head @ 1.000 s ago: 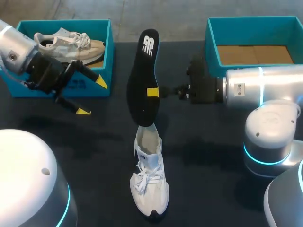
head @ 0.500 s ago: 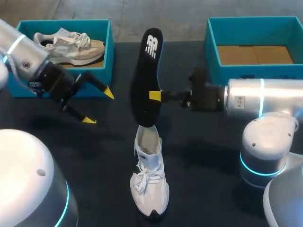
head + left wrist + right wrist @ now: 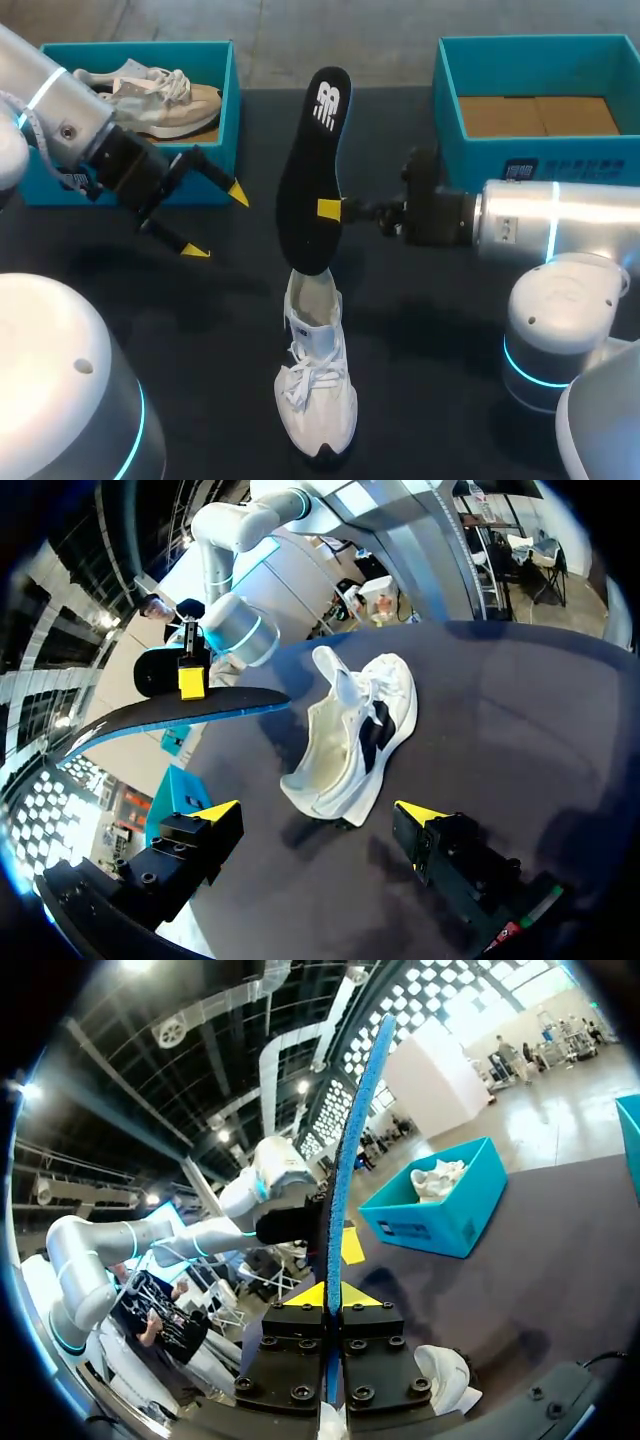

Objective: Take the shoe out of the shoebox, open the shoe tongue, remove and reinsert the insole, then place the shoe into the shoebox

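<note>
Insole (image 3: 312, 170) standing upright above white shoe (image 3: 316, 385) at center, right gripper (image 3: 331, 209) clamping it, left gripper (image 3: 216, 222) hanging open at left.

There are two teal shoeboxes, the left shoebox (image 3: 229, 120) and the right shoebox (image 3: 480, 148). There are two shoes, one white shoe (image 3: 315, 390) and one beige shoe (image 3: 150, 95), and one black insole (image 3: 308, 180). The grippers are also two, the left gripper (image 3: 216, 221) and the right gripper (image 3: 328, 208).

The shoe (image 3: 316, 392) looks like soft white cloth, the insole (image 3: 308, 170) matt black foam, the table (image 3: 430, 400) dull and smooth.
</note>
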Tool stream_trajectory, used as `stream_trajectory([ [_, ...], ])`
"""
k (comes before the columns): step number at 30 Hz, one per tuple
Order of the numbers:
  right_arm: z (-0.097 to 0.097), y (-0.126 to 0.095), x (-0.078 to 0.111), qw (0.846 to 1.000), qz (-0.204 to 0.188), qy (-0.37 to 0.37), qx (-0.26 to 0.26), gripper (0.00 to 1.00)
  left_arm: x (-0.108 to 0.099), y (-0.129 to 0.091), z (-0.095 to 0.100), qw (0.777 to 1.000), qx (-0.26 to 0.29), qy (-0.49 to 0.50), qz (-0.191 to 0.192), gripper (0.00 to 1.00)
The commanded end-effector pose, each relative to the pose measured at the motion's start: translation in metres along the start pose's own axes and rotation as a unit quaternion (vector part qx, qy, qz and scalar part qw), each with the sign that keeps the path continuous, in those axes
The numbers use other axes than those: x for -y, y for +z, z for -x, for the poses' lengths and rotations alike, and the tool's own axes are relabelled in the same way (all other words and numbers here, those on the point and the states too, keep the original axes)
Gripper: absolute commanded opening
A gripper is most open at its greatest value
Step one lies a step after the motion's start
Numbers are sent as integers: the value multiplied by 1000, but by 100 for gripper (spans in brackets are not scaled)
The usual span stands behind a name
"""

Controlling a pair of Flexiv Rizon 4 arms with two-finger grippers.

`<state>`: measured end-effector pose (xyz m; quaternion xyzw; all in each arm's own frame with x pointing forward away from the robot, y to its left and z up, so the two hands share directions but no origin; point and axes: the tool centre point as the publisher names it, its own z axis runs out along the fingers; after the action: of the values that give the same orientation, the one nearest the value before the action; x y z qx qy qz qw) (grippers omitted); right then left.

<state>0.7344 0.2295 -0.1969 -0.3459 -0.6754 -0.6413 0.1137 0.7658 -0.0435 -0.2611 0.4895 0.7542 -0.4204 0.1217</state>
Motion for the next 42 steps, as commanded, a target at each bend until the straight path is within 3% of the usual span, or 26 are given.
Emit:
stream_trajectory([
  [1, 1, 3, 0, 1000, 0, -9, 0, 0, -1, 10, 0, 1000, -6, 1, 6, 100],
  [3, 6, 8, 1, 999, -19, -27, 9, 0, -3, 17, 1, 1000, -15, -1, 19, 100],
  [7, 9, 12, -1, 998, -6, -61, -11, 0, -8, 28, 3, 999, -18, -15, 34, 100],
  [18, 22, 19, 0, 993, -3, -111, -47, 0, -24, 47, -2, 998, 1, -57, 9, 100],
  [32, 33, 29, 5, 977, -65, -172, -107, 0, -38, 56, -2, 997, -2, -76, -2, 100],
  [42, 33, 29, 5, 977, -65, -172, -107, 0, -40, 56, -5, 997, -11, -79, -8, 100],
])
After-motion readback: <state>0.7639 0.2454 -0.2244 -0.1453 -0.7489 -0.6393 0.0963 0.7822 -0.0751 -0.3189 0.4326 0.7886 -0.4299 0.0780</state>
